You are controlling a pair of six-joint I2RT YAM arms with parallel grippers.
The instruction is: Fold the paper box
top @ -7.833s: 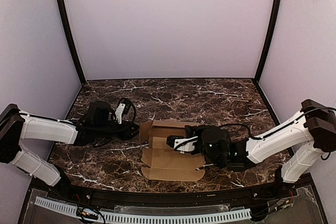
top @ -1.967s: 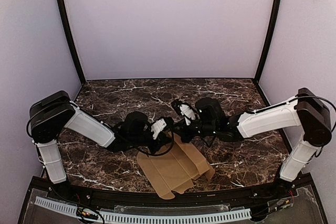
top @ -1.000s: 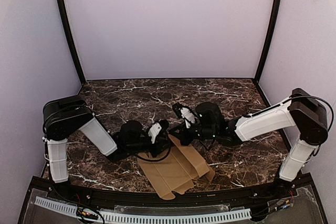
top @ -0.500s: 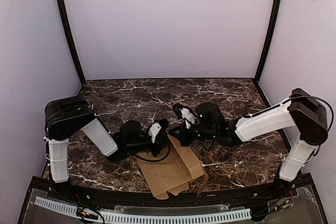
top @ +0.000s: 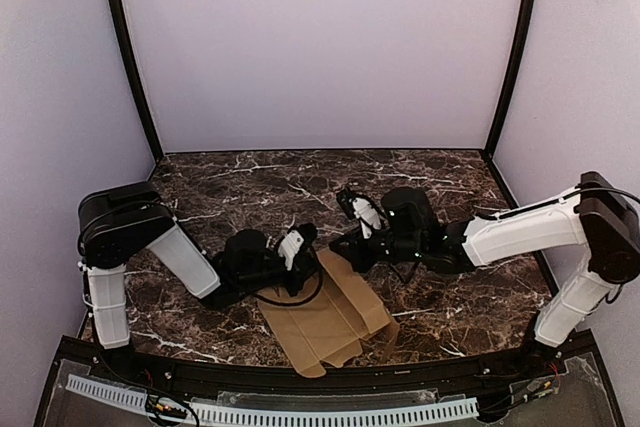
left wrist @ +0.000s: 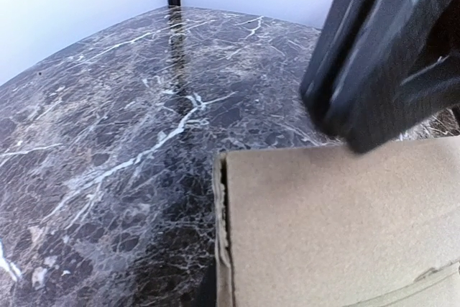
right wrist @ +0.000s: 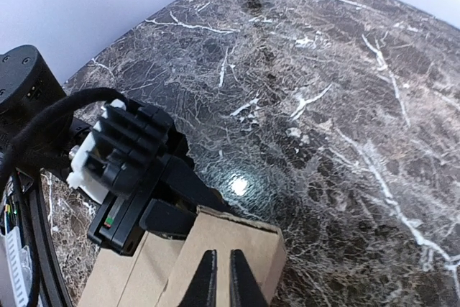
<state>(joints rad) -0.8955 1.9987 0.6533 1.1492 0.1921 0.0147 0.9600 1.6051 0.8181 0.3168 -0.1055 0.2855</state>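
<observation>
The left arm reaches in low from the worktop's (top: 250, 187) near-left corner, and the left gripper (top: 300, 244) sits at the far-left side of the paper box (top: 325, 322). In the right wrist view this gripper (right wrist: 133, 170) touches the left end of the raised cardboard (right wrist: 251, 246). I cannot tell how far its claw is open. In its own wrist view the cardboard (left wrist: 338, 228) fills the lower right, and a blurred black part (left wrist: 381, 55) meets its top edge.

The box lies mid-worktop, close to the near edge, as a mostly flat brown sheet. It sits cornerwise: one corner points to the far edge and is lifted between the two grippers, and the opposite corner points to the near edge. Its creases seem to run diagonally from far-left to near-right, with the notched flaps on the near-right side.

The right gripper (top: 340, 245) comes in from the right edge. Its slim fingers (right wrist: 208, 278) are drawn to a thin slit on the cardboard's raised end.
</observation>
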